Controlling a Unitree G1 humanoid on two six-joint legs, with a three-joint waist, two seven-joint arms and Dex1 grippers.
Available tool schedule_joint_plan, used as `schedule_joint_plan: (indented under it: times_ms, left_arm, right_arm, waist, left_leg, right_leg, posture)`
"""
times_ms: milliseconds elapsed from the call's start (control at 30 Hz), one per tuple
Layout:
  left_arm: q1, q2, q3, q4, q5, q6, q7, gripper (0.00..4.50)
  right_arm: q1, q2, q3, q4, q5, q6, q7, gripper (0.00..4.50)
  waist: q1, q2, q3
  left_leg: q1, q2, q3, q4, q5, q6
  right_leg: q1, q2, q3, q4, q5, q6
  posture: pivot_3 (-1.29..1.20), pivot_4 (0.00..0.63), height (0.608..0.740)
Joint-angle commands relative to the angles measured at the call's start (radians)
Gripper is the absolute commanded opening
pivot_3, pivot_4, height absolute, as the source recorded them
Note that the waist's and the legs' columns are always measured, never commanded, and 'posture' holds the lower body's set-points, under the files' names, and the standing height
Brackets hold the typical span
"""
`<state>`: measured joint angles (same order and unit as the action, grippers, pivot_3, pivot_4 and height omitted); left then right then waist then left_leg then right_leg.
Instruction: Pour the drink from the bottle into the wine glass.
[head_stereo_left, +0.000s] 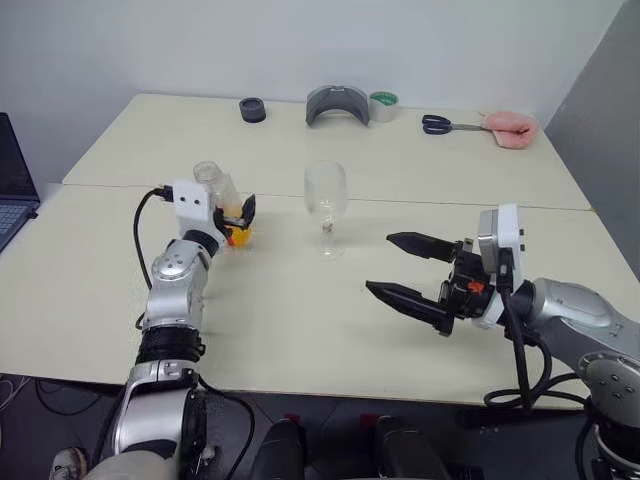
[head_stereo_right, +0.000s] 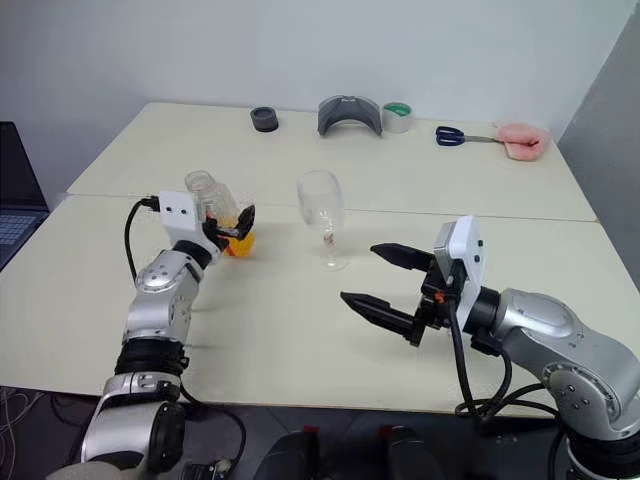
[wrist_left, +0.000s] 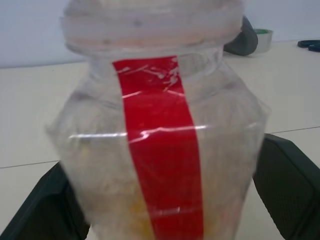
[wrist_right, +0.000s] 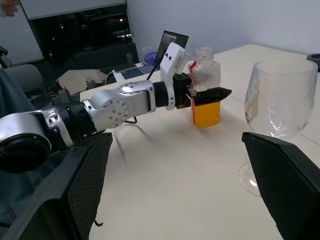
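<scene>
Left of centre in the head view, the left gripper (head_stereo_left: 238, 216) has its fingers spread around the bottle (head_stereo_left: 222, 200) without clamping it. The bottle stands uncapped on the table (head_stereo_left: 300, 330), its drink (wrist_right: 206, 114) low. A hurried closing could tip it. The wine glass (head_stereo_left: 326, 203) stands empty at centre. At lower right, the right gripper (head_stereo_left: 398, 266) waits wide open, holding nothing.
</scene>
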<state>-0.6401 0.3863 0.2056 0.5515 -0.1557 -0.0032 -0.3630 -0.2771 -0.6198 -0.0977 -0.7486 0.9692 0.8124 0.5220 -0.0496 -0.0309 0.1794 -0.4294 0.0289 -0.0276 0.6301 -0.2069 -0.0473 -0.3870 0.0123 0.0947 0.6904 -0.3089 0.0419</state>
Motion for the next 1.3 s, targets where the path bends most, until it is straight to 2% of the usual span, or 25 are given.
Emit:
schedule_joint_plan:
  times_ms: [33,133,233,467,500,900,1300]
  left_arm:
    - [-0.065,0.026,0.004,0.098,0.010,-0.084,-0.017,4.50]
    - [-0.100,0.026,0.003,0.174,0.010,-0.129,-0.025,4.50]
    - [-0.124,0.025,0.000,0.226,0.012,-0.161,-0.029,3.95]
    - [-0.147,0.026,0.002,0.281,0.007,-0.200,-0.039,1.80]
    - [-0.149,0.026,0.002,0.285,0.007,-0.203,-0.039,1.68]
    - [-0.199,0.069,-0.019,0.257,0.042,-0.197,-0.039,1.66]
    - [-0.353,0.119,-0.148,0.219,0.107,-0.151,-0.233,1.66]
  right_arm:
    - [-0.001,-0.003,-0.016,-0.063,0.044,-0.003,-0.045,4.43]
    - [0.001,-0.001,-0.006,-0.083,0.055,0.000,-0.080,4.43]
    - [-0.001,0.001,0.004,-0.099,0.069,0.002,-0.111,4.50]
    - [0.005,0.001,0.029,-0.119,0.079,-0.007,-0.155,4.50]
    - [0.006,0.000,0.031,-0.119,0.080,-0.008,-0.157,4.50]
    - [0.036,-0.008,0.020,-0.079,0.015,-0.077,-0.112,4.50]
    - [-0.043,0.038,0.031,0.027,-0.125,-0.161,-0.106,4.50]
  waist:
    - [0.000,0.000,0.000]
    - [0.001,0.000,0.000]
    - [0.001,0.000,0.000]
    - [0.001,0.000,0.000]
    - [0.001,0.000,0.000]
    - [0.002,0.000,0.000]
    - [0.006,0.000,0.000]
  left_leg:
    - [0.000,0.000,0.000,0.000,0.000,0.000]
    - [-0.001,0.000,-0.001,0.000,0.000,0.000]
    - [-0.001,0.000,-0.001,0.000,0.000,0.000]
    - [-0.001,0.000,-0.001,0.000,0.000,0.000]
    - [-0.001,0.000,-0.001,0.000,0.000,0.000]
    - [-0.002,0.000,-0.002,0.001,0.000,0.000]
    - [-0.002,0.000,-0.001,0.001,0.000,0.000]
  right_leg:
    - [0.000,0.000,0.000,0.000,0.000,0.000]
    - [-0.001,0.000,-0.001,0.000,0.000,0.000]
    - [-0.001,0.000,-0.001,0.000,0.000,0.000]
    - [-0.001,0.000,-0.001,0.000,0.000,0.000]
    - [-0.001,0.000,-0.001,0.000,0.000,0.000]
    - [-0.001,0.000,-0.002,0.000,0.000,0.001]
    - [-0.002,0.000,-0.002,0.001,0.000,0.000]
  posture:
    - [0.00,0.150,0.740]
    - [0.00,0.150,0.740]
    - [0.00,0.150,0.740]
    - [0.00,0.150,0.740]
    - [0.00,0.150,0.740]
    - [0.00,0.150,0.740]
    - [0.00,0.150,0.740]
